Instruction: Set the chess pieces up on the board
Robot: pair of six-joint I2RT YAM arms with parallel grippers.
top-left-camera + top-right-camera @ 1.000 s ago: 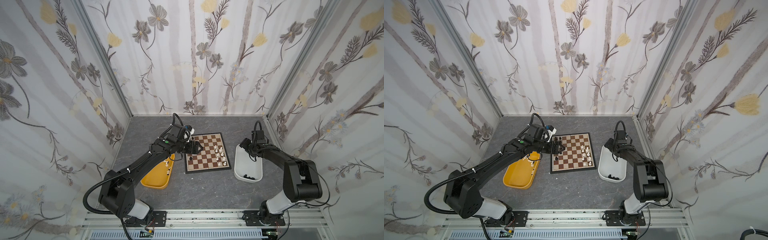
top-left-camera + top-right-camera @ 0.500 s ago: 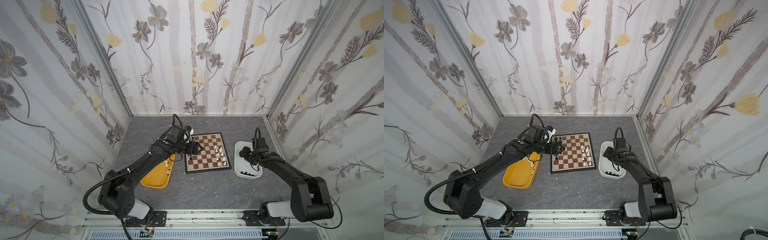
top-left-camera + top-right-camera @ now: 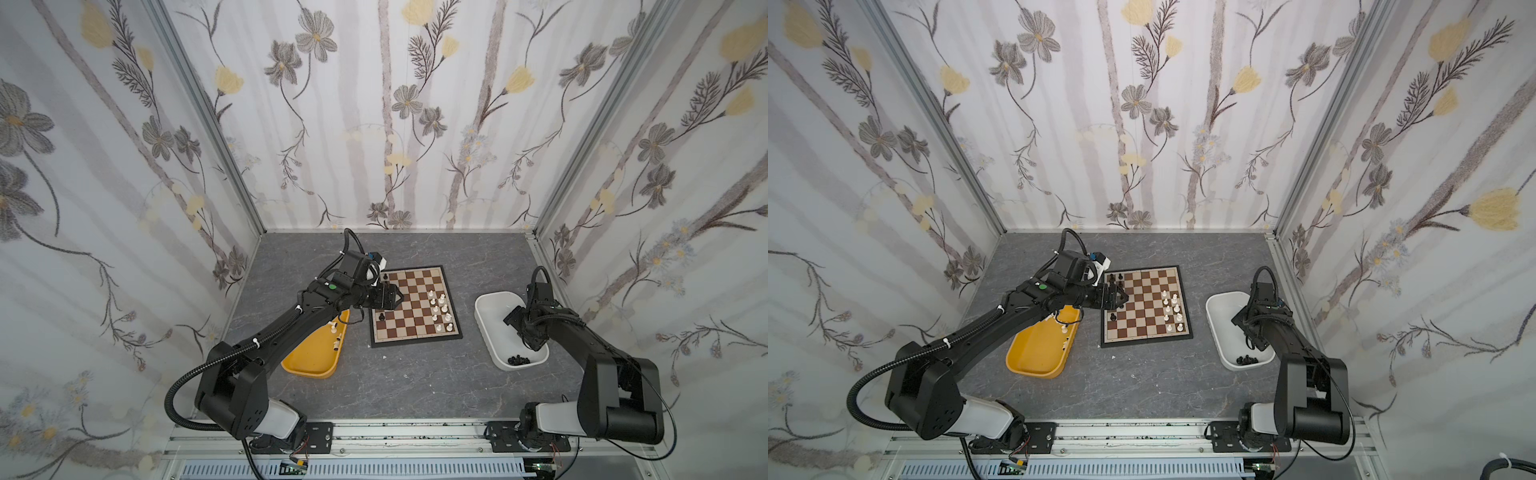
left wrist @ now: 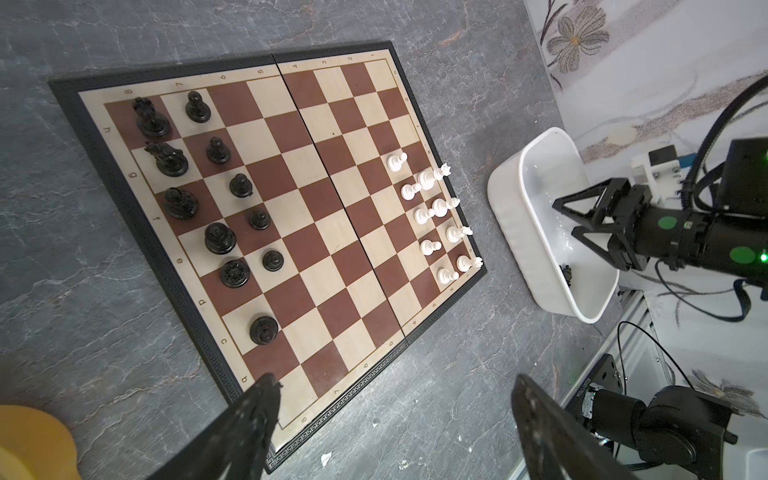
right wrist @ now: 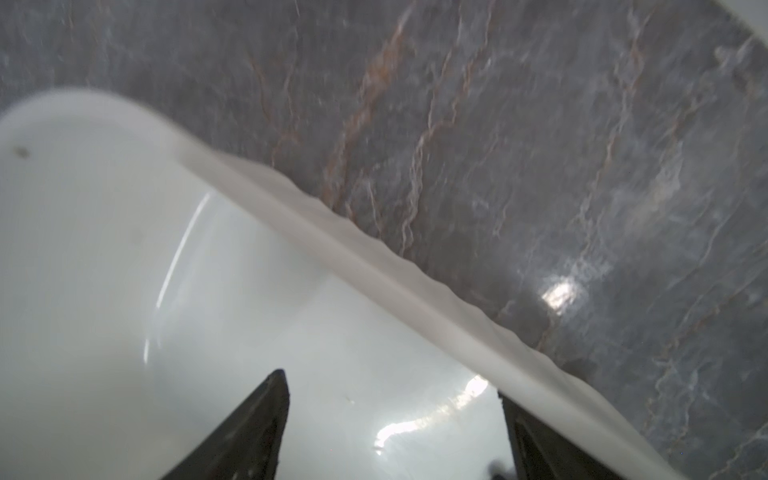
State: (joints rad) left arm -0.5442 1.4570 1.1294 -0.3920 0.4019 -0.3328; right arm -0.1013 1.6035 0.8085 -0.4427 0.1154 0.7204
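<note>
Eleven glossy black chess pieces (image 4: 219, 237) stand in two rows along one edge of the flat brown-and-cream chequered board (image 4: 320, 199). Nine matte white chess pieces (image 4: 434, 179) line the opposite edge. The board lies on the grey veined tabletop (image 4: 83, 249), between the two tubs. Both sides have gaps, so the set-up looks a little over half done. Spare black men lie heaped in the smooth, rounded white plastic tub (image 4: 511, 216), and a few white ones in the shallow yellow tub (image 3: 307, 361). The left gripper (image 4: 395, 399) hovers over the black side, fingers spread wide and empty. The right gripper (image 5: 392, 386) reaches into the white tub, fingers wide apart, holding nothing.
</note>
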